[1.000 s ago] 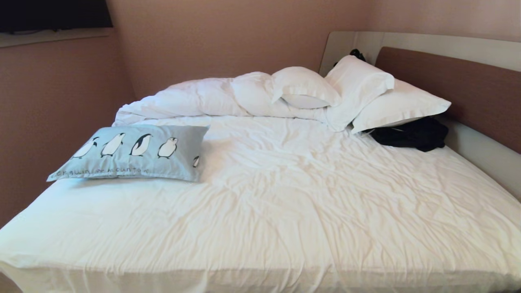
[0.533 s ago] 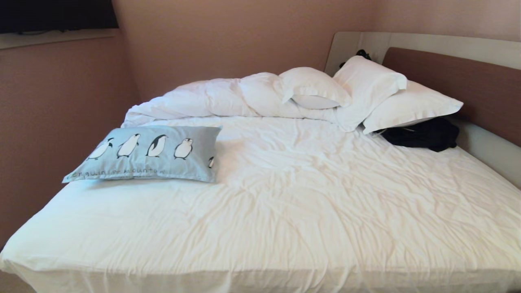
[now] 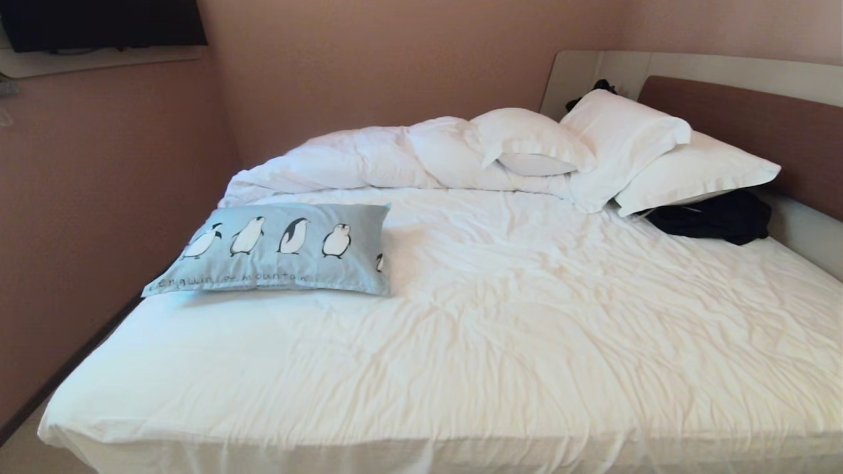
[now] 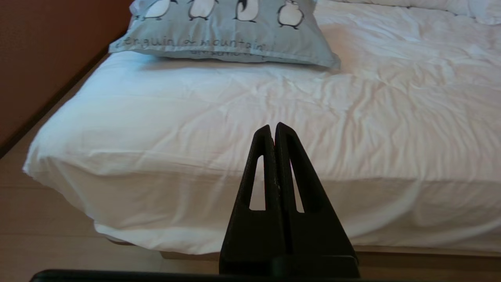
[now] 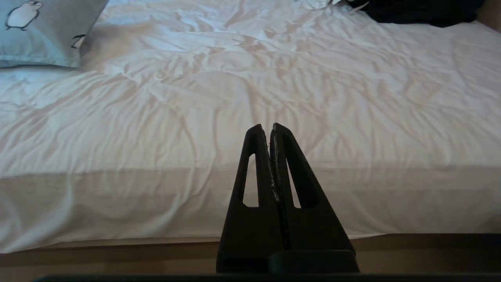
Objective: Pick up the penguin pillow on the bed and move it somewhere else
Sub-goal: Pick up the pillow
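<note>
The penguin pillow (image 3: 283, 250) is light blue with a row of black-and-white penguins and dark script. It lies flat on the left side of the bed (image 3: 500, 342), near the wall. The left wrist view has the penguin pillow (image 4: 231, 35) well beyond my left gripper (image 4: 273, 127), which is shut and empty, short of the bed's near edge. My right gripper (image 5: 265, 128) is also shut and empty before the mattress edge; only a corner of the penguin pillow (image 5: 43, 35) shows there. Neither arm appears in the head view.
A bunched white duvet (image 3: 369, 158) and white pillows (image 3: 632, 148) lie at the bed's far side. Black clothing (image 3: 714, 217) sits by the brown headboard (image 3: 757, 128). A pink wall (image 3: 99, 197) runs close along the bed's left side. Floor (image 4: 47, 243) shows below the mattress.
The whole head view has shifted rightward, so the camera has turned or driven left; the pillow now sits nearer the picture's centre. Nothing on the bed has moved.
</note>
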